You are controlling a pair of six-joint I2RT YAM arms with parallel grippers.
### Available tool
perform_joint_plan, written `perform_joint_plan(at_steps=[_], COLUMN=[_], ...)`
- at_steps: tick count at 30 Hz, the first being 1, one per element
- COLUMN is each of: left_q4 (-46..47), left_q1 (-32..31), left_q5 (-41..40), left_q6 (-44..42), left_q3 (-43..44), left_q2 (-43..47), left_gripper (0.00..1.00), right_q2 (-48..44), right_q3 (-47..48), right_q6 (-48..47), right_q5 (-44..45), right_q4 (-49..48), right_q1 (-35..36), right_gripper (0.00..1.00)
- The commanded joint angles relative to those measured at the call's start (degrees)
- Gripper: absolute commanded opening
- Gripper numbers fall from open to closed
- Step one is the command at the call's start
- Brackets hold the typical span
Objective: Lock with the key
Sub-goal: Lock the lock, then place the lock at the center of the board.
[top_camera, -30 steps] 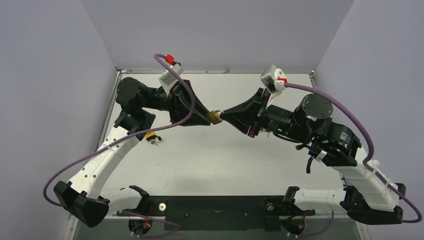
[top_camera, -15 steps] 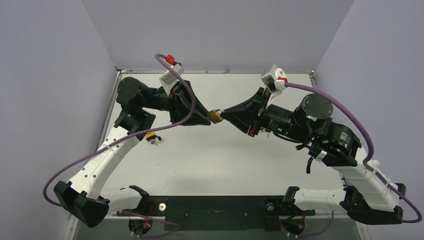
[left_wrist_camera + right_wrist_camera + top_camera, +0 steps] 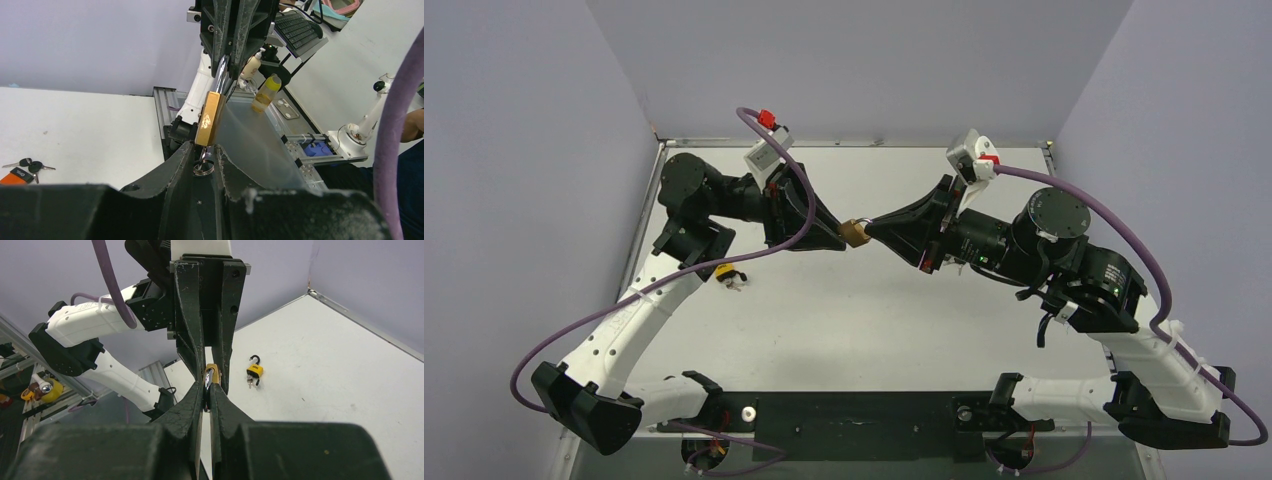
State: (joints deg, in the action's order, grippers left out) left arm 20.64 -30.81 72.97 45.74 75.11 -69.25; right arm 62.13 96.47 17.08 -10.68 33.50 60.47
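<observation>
Brass padlock is held in the air above the table, mid-width toward the far side, between the two claws. Shackle end points at the right gripper, whose fingers are pressed together on the chrome shackle. The key sits in the lock's underside with its ring hanging below. The left gripper has its fingers standing narrowly apart on either side of the key; cannot tell whether they press on it. A second yellow padlock, shackle open and keys attached, lies on the table well apart, near the left arm.
</observation>
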Motion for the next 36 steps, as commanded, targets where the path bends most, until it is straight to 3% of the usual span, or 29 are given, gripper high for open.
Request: perform_joint_plan(at_steps=[1, 12, 19, 23, 27, 32, 36], left_q4=[-1.04, -11.76, -13.9, -25.32, -27.41, -23.95, -17.59], left_q1=[-0.38, 0.01, 0.23, 0.21, -0.83, -3.21, -5.59], left_q5=[0.75, -1.53, -4.17, -15.15, -29.04, -46.15, -52.93], left_q6=[-1.98, -10.78, -12.67, -18.21, -16.33, -9.25, -4.48], left_q3=[-0.05, 0.54, -0.56, 1.33, -0.65, -5.0, -5.07], left_q2=[0.02, -1.24, -1.89, -4.25, -8.49, -16.31, -25.72], left_gripper=[0.0, 0.0, 0.0, 0.0, 0.0, 0.0, 0.0], right_q2=[-1.5, -3.91, -5.0, -5.05, -3.44, -1.3, 2.45], right_q3=[2.24, 0.86, -0.91, -3.31, -10.49, -22.98, -33.47], right_q6=[-0.3, -0.81, -0.58, -0.23, 3.95, 10.04, 14.51], right_q5=[1.48, 3.18, 4.22, 7.95, 9.49, 9.84, 11.71], right_q4=[-3.48, -3.14, -2.81, -1.35, -1.22, -5.68, -12.22], right_q1=[0.17, -0.56, -2.61, -6.96, -15.9, -26.86, -31.43], right_gripper=[0.0, 0.0, 0.0, 0.0, 0.0, 0.0, 0.0])
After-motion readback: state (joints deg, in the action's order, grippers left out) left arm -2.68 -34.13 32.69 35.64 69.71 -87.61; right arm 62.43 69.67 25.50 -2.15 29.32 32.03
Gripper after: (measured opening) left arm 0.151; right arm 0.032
